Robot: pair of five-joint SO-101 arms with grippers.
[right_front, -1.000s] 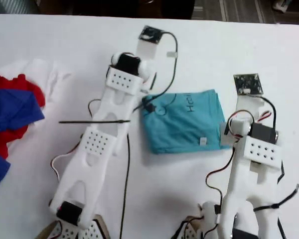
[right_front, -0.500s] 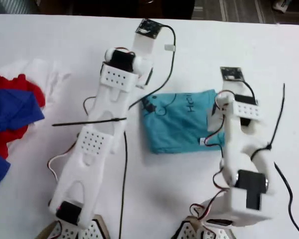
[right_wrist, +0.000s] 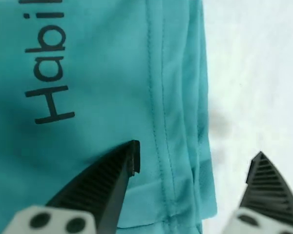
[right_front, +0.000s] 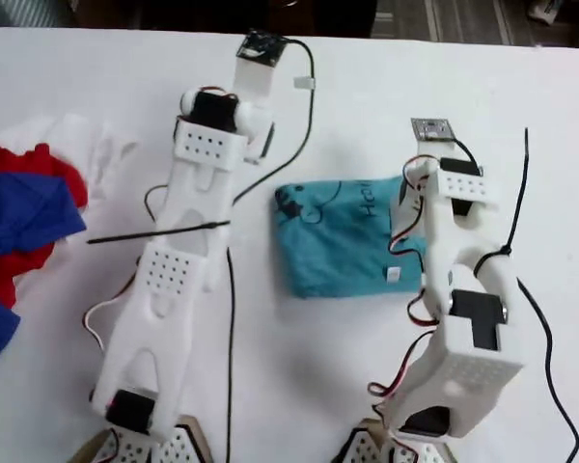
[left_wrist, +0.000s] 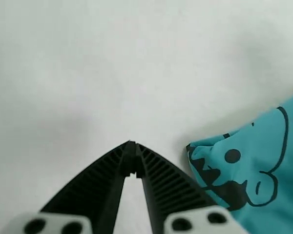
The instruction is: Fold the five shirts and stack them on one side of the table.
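Observation:
A folded teal shirt (right_front: 338, 241) with black print lies flat on the white table between my two arms. My left gripper (left_wrist: 132, 146) is shut and empty over bare table, a little off the shirt's printed corner (left_wrist: 249, 170). My left arm (right_front: 188, 241) stretches up the table to the left of the shirt. My right gripper (right_wrist: 195, 158) is open and straddles the shirt's hemmed side edge (right_wrist: 185, 122): one finger (right_wrist: 129, 156) sits above the cloth, the other (right_wrist: 259, 165) above the table. My right arm (right_front: 454, 280) hangs over the shirt's right edge.
A loose heap of red, blue and white shirts (right_front: 29, 212) lies at the table's left edge. Black cables (right_front: 230, 328) trail along both arms. The table's far edge (right_front: 386, 37) runs along the top of the high view, with dark floor beyond.
My right arm has swung up and leftward from beside the shirt to over its right edge. My left arm has drawn back to the left, away from the shirt's corner.

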